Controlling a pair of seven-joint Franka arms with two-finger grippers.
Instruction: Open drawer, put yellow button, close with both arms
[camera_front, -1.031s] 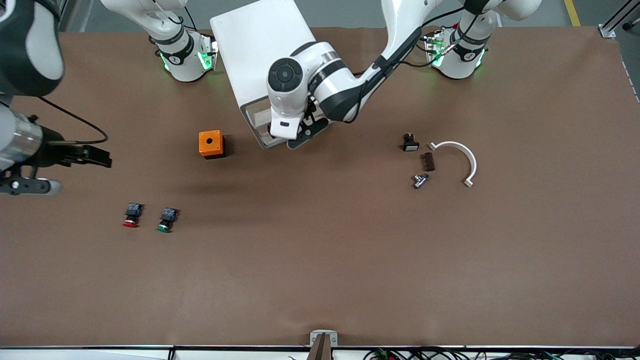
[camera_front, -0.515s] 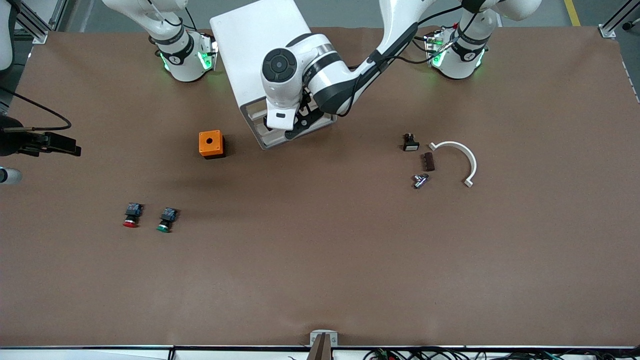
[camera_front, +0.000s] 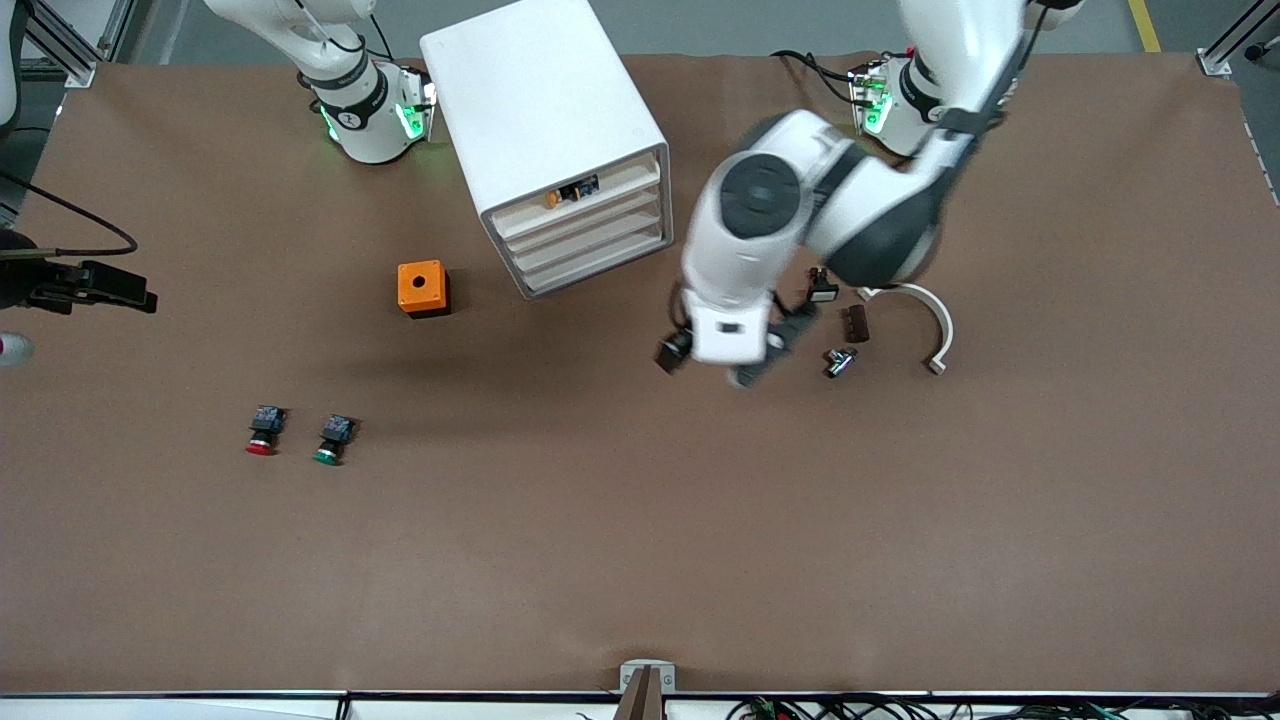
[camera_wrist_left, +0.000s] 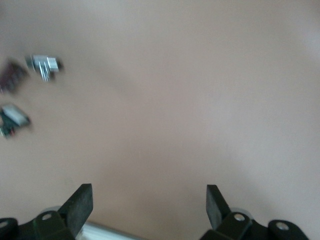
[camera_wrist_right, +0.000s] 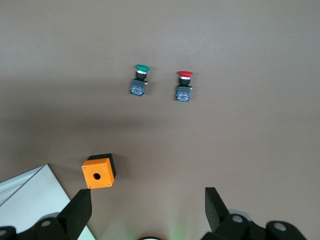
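Observation:
The white cabinet (camera_front: 540, 90) stands at the robots' side of the table. The yellow button (camera_front: 553, 199) shows in the drawer (camera_front: 610, 187), the topmost one, whose front sits nearly flush with the three below. My left gripper (camera_front: 712, 368) is open and empty over the table between the cabinet and a group of small parts; its wrist view shows the spread gripper (camera_wrist_left: 148, 200) over bare table. My right gripper (camera_front: 120, 290) hangs at the right arm's end of the table, open and empty (camera_wrist_right: 148, 205).
An orange box (camera_front: 422, 288) sits beside the cabinet and also shows in the right wrist view (camera_wrist_right: 97, 172). The red-capped button (camera_front: 263, 432) and green-capped button (camera_front: 331, 440) lie nearer the camera. A white curved piece (camera_front: 925, 310), a metal fitting (camera_front: 840, 360) and a dark block (camera_front: 856, 323) lie by the left gripper.
My left arm has drawn away from the cabinet's front toward the small parts, uncovering the drawers. My right gripper moved toward the table's edge, then held still.

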